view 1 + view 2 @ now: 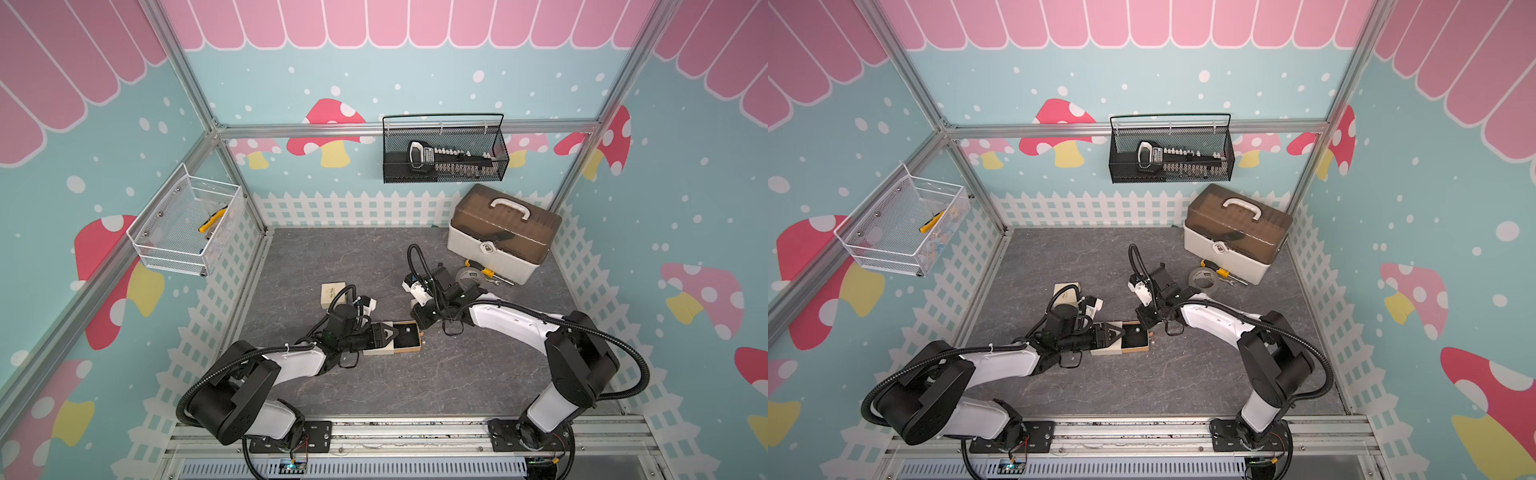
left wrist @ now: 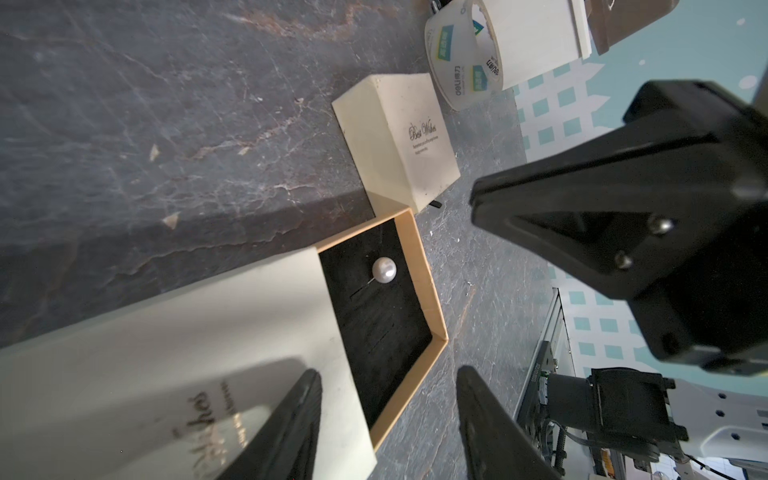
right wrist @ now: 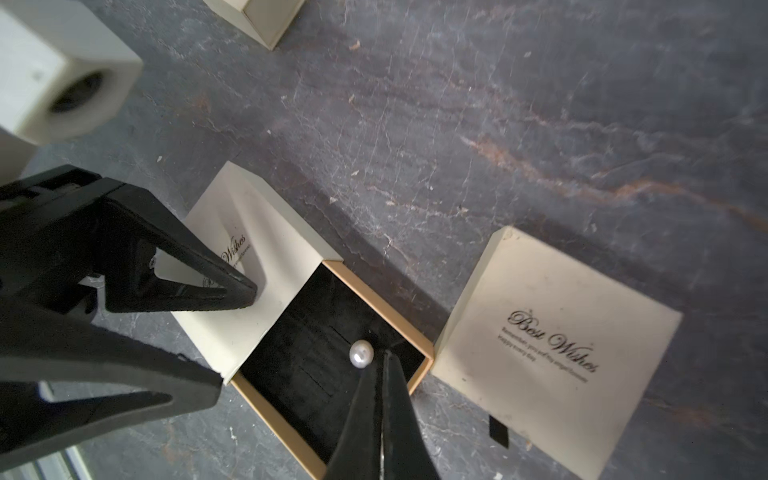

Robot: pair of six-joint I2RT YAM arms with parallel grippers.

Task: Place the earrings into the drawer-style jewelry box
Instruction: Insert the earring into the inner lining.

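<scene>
Black velvet lines the tan card drawer (image 3: 286, 374), which stands pulled out of its cream sleeve. I've got one earring (image 3: 360, 352) lying on that velvet: a round, glossy white pearl on a thin pin, toward a corner away from the sleeve. So the jewelry box (image 3: 282, 249) holds that piece. My right gripper (image 3: 385, 361) has its black tapered fingers pressed flat together, and it hangs at the drawer's end wall, clear of the pearl in the left wrist view. My left gripper (image 3: 237, 337) is spread across the sleeve, one finger over its top and one by its edge; I can't tell whether it clamps. A second cream box (image 3: 552, 345), square and matte with "Best Wishes" in script, sits closed just beside the drawer's end, with a black ribbon tab showing. Back right is a toolbox (image 1: 503, 237) with a white base and a smoky brown lid, shut. A black mesh basket (image 1: 399, 174) on the rear wall holds a tool set, and a white mesh basket (image 1: 166, 249) on the left wall holds a yellow-handled tool
</scene>
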